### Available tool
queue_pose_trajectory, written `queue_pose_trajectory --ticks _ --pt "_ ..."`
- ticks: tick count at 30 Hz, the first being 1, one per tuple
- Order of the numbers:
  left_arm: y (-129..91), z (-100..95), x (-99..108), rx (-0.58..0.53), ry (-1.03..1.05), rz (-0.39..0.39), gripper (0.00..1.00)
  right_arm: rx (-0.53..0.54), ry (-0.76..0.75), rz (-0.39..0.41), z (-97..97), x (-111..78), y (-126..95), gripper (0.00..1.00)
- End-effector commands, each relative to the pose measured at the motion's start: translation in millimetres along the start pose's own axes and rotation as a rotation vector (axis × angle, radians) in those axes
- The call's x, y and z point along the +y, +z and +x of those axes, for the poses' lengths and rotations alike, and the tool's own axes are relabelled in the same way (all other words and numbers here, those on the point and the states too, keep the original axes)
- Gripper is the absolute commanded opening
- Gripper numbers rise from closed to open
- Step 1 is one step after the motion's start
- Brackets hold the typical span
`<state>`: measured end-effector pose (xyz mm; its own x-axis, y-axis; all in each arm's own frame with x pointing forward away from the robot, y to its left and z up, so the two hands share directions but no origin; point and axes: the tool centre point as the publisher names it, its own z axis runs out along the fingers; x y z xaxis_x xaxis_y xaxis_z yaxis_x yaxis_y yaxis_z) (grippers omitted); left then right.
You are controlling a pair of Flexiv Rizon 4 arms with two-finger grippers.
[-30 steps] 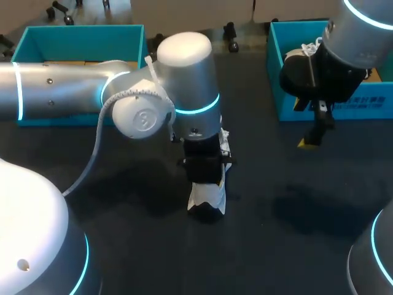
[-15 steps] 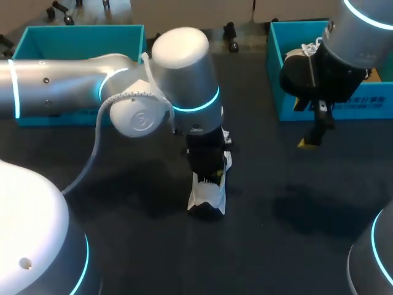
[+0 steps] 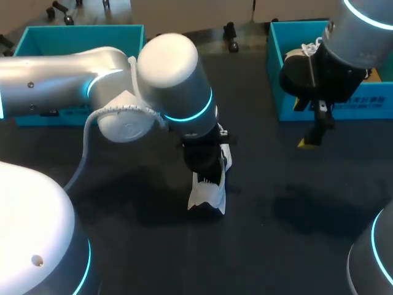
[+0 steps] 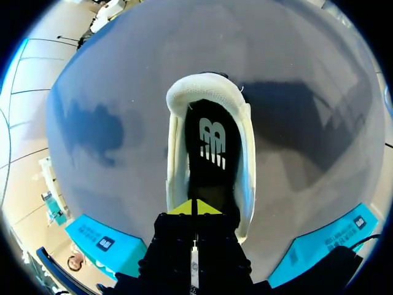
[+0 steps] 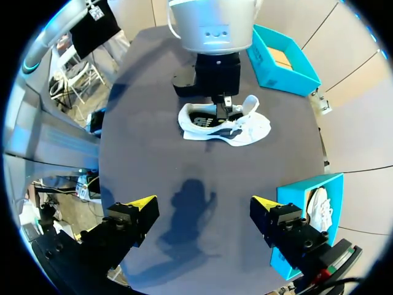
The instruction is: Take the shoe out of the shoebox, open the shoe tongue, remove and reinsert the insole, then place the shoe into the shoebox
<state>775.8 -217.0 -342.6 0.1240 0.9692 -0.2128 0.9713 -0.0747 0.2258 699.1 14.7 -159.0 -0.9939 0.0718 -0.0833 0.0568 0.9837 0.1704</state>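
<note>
White on dark in the head view: shows the white low-cut fabric trainer (image 3: 207, 200) standing on its sole mid-way across the dark matte table (image 3: 123, 203), well apart from both open teal cardboard boxes, left shoebox (image 3: 80, 32) and right shoebox (image 3: 274, 74). Finds the yellow-tipped left gripper (image 3: 213, 157) dipped into the trainer's opening from above, and the yellow-tipped right gripper (image 3: 310, 141) hanging in front of the right shoebox, carrying nothing. Left wrist view: looks straight down into the trainer (image 4: 206, 86) onto the thin black printed foam insole (image 4: 212, 147) lying flat inside; shows the left gripper (image 4: 195, 208) with tips pressed together low over the insole; cannot tell whether any insole edge is nipped between them. Right wrist view: shows the right gripper (image 5: 201, 206) spread wide and empty over bare table, with the trainer (image 5: 245, 130) well ahead and the left gripper (image 5: 221, 107) down in its opening. Probably light and soft-sided, so liable to slide or tip if tugged from one side; better steadied at the stiffer heel or along the sole. Insole likely floppy and clinging to the footbed; best pinched at an edge and peeled slowly.
</note>
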Motion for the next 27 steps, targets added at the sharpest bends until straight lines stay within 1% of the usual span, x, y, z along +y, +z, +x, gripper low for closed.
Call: queue_pose_trajectory --ticks 1,5,6,7,9,10,12,14,19,27 --pt "3.5 -2.0 0.4 0.013 -0.002 -0.008 0.00 0.002 0.001 0.004 -1.5 1.6 1.2 1.00" --pt "5.1 0.8 3.5 0.032 -0.013 -0.015 0.00 0.002 0.001 0.004 -1.5 1.6 1.2 1.00" --pt "5.2 1.6 4.3 0.033 -0.019 -0.011 0.10 0.002 0.001 0.004 -1.5 1.6 1.2 1.00" --pt "4.9 2.2 5.0 0.033 -0.021 -0.011 0.37 0.002 0.001 0.004 -1.5 1.6 1.2 1.00" --pt "4.8 3.9 6.0 0.043 -0.019 -0.015 0.76 0.002 0.001 0.004 -1.5 1.6 1.2 1.00" --pt "5.0 5.5 7.5 0.045 -0.026 -0.015 0.89 0.002 0.001 0.004 -1.5 1.6 1.2 1.00" --pt "5.6 7.0 8.9 0.051 -0.030 -0.017 0.91 0.002 0.001 0.004 -1.5 1.6 1.2 1.00" --pt "5.5 7.5 9.2 0.057 -0.035 -0.018 1.00 0.002 0.001 0.004 -1.5 1.6 1.2 1.00" --pt "3.3 9.3 10.0 0.064 -0.033 -0.022 1.00 0.002 0.001 0.004 -1.5 1.6 1.2 1.00" --pt "-3.5 13.8 11.7 0.111 0.003 0.008 1.00 0.002 0.001 0.004 -1.5 1.6 1.2 1.00"
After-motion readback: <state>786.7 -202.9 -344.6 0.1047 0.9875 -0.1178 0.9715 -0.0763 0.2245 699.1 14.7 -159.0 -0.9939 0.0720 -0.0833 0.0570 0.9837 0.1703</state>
